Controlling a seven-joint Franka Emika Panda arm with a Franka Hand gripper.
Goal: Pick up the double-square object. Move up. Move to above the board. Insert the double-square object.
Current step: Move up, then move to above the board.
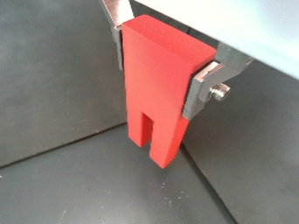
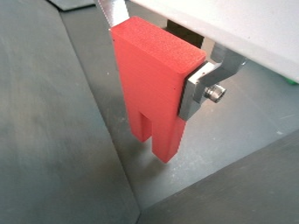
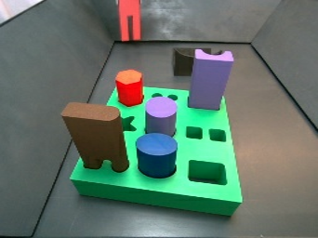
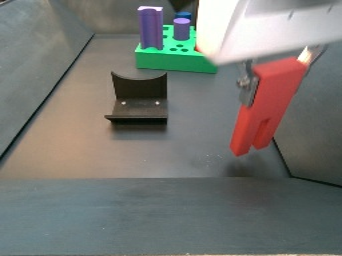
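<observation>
Both wrist views show the hand (image 1: 163,68) clamping the double-square object (image 1: 158,96), seemingly airborne.

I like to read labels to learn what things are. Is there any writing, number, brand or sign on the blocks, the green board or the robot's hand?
None: no word, number, brand or sign can be read in any view.
The red slotted block, held off the floor in the gripper, has plain faces.
The green board and the blocks standing on it are plain too.
The dark fixture on the floor shows no marking.
</observation>
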